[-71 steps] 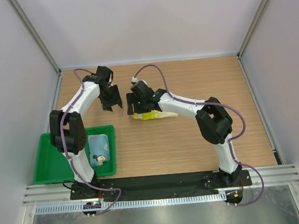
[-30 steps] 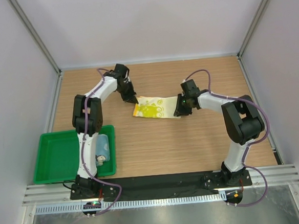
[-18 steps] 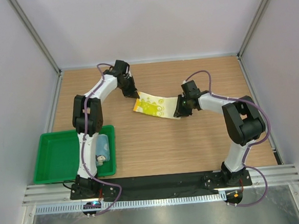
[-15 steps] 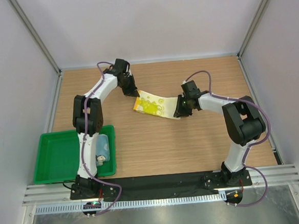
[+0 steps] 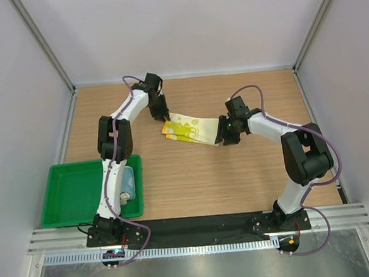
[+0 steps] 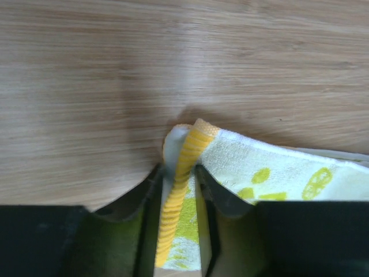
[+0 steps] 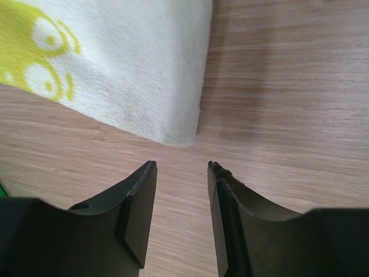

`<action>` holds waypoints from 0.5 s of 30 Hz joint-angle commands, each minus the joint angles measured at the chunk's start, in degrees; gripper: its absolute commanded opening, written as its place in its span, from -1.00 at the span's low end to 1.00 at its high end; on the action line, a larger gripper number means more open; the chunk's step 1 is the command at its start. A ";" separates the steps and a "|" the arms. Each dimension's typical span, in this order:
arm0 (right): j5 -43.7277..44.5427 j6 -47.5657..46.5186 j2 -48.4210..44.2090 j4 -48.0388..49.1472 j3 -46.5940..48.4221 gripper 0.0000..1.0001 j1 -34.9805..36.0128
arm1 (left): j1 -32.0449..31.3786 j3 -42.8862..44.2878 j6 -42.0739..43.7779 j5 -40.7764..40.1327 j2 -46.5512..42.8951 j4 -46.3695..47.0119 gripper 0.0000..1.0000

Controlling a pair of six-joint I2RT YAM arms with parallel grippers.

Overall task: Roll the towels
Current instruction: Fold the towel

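Left gripper (image 5: 164, 117) is out at the far side of the counter (image 5: 206, 181), opening at the left end of the yellow-cream towel (image 5: 190, 130). The left wrist view confirms it: both fingers (image 6: 149, 199) stand a little apart with the ribbed orange-yellow hem between them, and the cloth humps up into a small fold just past the tips. Yellow-green print runs off to the right of the fingers.

The towel itself lies stretched across the wood between the two arms, left end gathered, right end flat and plain cream.

Over on the right, the right gripper (image 5: 224, 136) sits low at that plain end. In its own camera the fingers (image 7: 137, 199) stand apart with bare wood between them; it is released and holds nothing. The towel's cream corner lies just ahead of the tips, close but not touching.

Down at the near left, the green tray (image 5: 69, 203) sits beside the left arm's base. The light blue towel (image 5: 125, 180) lies in its right end, partly hidden behind the arm.
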 commanded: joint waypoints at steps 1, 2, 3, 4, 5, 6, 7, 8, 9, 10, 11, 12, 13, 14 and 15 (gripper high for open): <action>1.24 -1.63 -4.56 -4.22 6.62 -0.04 -0.43 | 0.31 -0.28 1.74 -3.25 -2.31 -3.45 -0.32; 1.15 -1.63 -4.65 -5.44 7.77 -0.03 -0.43 | 0.31 -2.03 1.91 -3.95 -3.19 -3.11 -0.25; 0.80 -1.72 -4.74 -5.89 9.96 -0.02 -0.52 | 0.31 -2.65 2.00 -4.39 -3.90 -2.84 -0.18; 0.45 -1.72 -4.65 -6.33 11.03 -0.01 -0.52 | 0.31 -3.35 2.00 -4.66 -5.56 -2.67 -0.08; 0.18 -1.72 -4.30 -6.42 12.08 -0.01 -0.61 | 0.31 -3.62 2.09 -4.66 -6.27 -2.92 -0.05; -0.60 -1.63 -3.95 -6.34 13.92 -0.01 -0.78 | 0.31 -3.80 2.18 -4.75 -6.97 -3.10 -0.02; -1.04 -1.55 -3.42 -6.34 14.98 -0.01 -0.78 | 0.31 -3.80 2.26 -4.75 -7.68 -3.28 0.02; -1.66 -1.37 -1.94 -6.25 15.86 -0.03 -0.96 | 0.22 -3.80 2.09 -5.01 -9.16 -3.54 0.02; -2.62 -1.20 -0.97 -5.90 17.35 -0.06 -1.04 | 0.22 -4.24 2.00 -5.10 -10.05 -3.80 0.02; -4.37 -0.76 0.00 -4.85 17.89 -0.10 -1.57 | 0.05 -4.59 2.00 -5.19 -11.01 -3.72 0.01; -5.69 0.12 2.27 -4.23 18.33 -0.13 -1.92 | -0.13 -5.29 1.57 -5.27 -12.85 -3.46 0.00; -8.49 0.56 3.42 -3.53 18.94 -0.18 -2.62 | -0.57 -6.69 1.48 -5.19 -13.74 -3.02 0.00; -9.82 1.17 4.57 -1.96 19.12 -0.21 -2.98 | -0.92 -7.66 1.30 -5.10 -14.44 -2.75 -0.01; -10.79 1.88 5.97 -1.59 19.47 -0.24 -3.33 | -1.36 -8.62 0.86 -5.01 -16.02 -2.49 -0.02; -11.50 2.23 7.99 -0.81 19.65 -0.30 -3.42 | -2.14 -9.77 -0.10 -3.97 -16.64 -1.79 -0.02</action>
